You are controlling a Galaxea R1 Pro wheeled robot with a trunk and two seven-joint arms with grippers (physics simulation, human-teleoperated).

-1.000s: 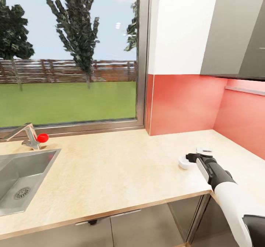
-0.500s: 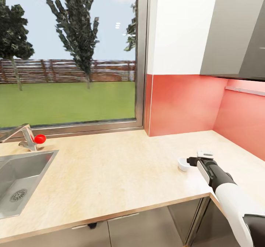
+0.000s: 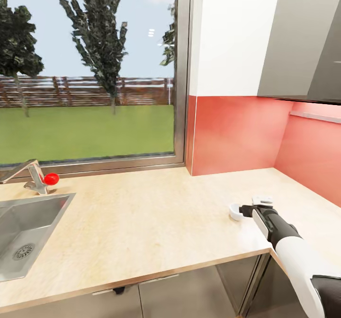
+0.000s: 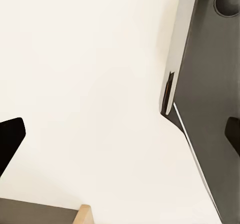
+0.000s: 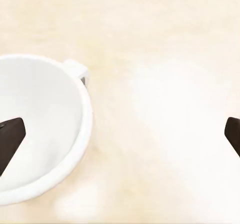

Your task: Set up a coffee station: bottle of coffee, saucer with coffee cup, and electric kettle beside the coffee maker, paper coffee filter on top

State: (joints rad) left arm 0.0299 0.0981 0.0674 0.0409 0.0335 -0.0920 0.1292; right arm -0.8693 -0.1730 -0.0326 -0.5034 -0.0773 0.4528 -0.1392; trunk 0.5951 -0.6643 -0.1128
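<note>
the white coffee cup (image 5: 42,129) sat upright and empty on the pale countertop (image 3: 142,218), handle out sideways.

Glossy white cup (image 5: 40,129), matt countertop (image 3: 142,214)

Pale wood-look countertop (image 3: 156,218), steel sink (image 3: 23,233) set in, apparently a white cup (image 3: 235,211) resting on it

No text, label, brand, number or sign is legible on anything.
</note>
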